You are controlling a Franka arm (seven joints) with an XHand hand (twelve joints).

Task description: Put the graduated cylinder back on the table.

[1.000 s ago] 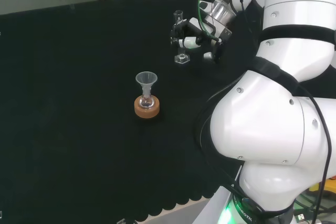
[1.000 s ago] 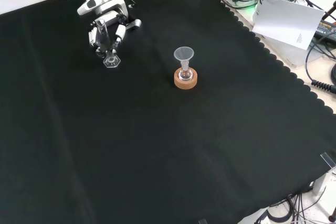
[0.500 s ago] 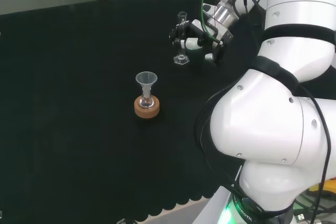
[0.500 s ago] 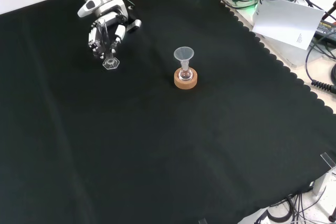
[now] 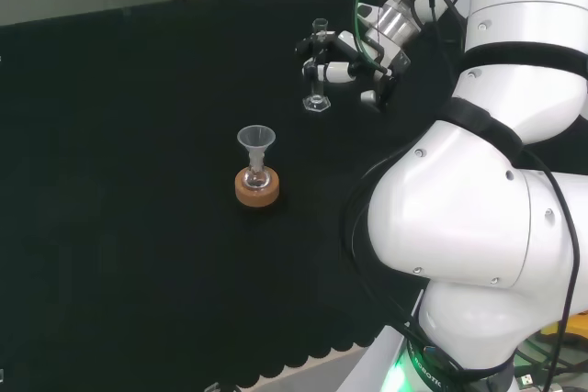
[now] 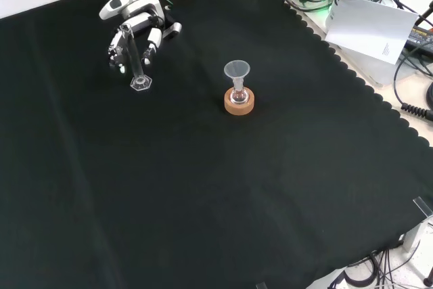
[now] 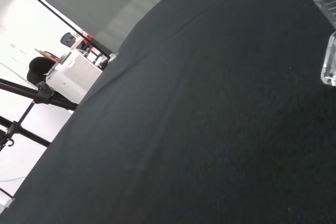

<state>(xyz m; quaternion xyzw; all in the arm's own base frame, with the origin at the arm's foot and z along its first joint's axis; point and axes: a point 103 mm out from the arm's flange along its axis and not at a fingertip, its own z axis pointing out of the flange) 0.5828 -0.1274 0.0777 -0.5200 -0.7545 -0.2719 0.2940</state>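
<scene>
The clear graduated cylinder (image 5: 318, 66) (image 6: 137, 65) stands upright with its hexagonal foot on the black cloth (image 6: 203, 187), at the far side of the bench in the head view and at the upper left in the front view. The black and white hand (image 5: 344, 57) (image 6: 135, 32) is right beside it. The fingers (image 6: 115, 55) are spread and stand apart on either side of the tube rather than curled round it. In the wrist view only a bit of the cylinder's foot (image 7: 329, 61) shows at the right edge.
A clear funnel sits in a small flask on a cork ring (image 5: 256, 185) (image 6: 239, 103) near the cloth's middle. The arm's white links (image 5: 478, 227) rise at the right of the head view. Paper (image 6: 372, 25) and cables lie beyond the cloth's scalloped edge.
The cylinder has gone from held in the curled fingers to standing free on the cloth. The fingers have spread away from the tube, and the hand has stayed at about the same height.
</scene>
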